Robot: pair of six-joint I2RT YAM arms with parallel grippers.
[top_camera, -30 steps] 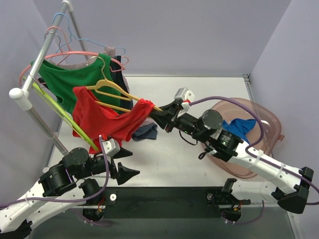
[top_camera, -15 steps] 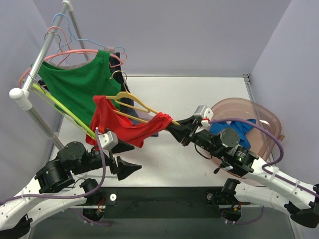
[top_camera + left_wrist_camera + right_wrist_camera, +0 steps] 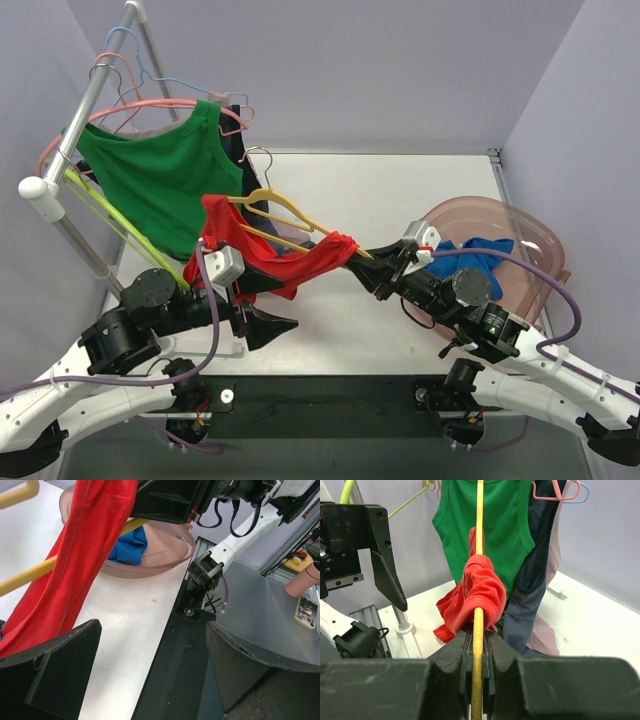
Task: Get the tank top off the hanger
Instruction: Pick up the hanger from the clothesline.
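Observation:
A red tank top (image 3: pixel 262 255) hangs bunched on a yellow hanger (image 3: pixel 283 208), which is off the rack and tilted above the table. My right gripper (image 3: pixel 366 262) is shut on the hanger's right end; in the right wrist view the yellow hanger (image 3: pixel 478 575) runs straight out from between the gripper (image 3: pixel 477 636) fingers, with the red tank top (image 3: pixel 482 592) bunched just beyond them. My left gripper (image 3: pixel 273 307) stands open just below the top's lower edge. In the left wrist view the red tank top (image 3: pixel 82 555) hangs at the upper left, outside the open gripper (image 3: pixel 152 627).
A clothes rack (image 3: pixel 70 150) at the left carries a green tank top (image 3: pixel 160 170), a navy garment (image 3: pixel 532 585) and pink hangers (image 3: pixel 130 110). A pink basin (image 3: pixel 530 240) with a blue cloth (image 3: pixel 480 255) sits at the right. The table's black front edge (image 3: pixel 330 395) is near.
The right gripper has pulled the hanger and red top rightward and nearer, away from the rack. The left gripper has shifted right, under the top's lower edge.

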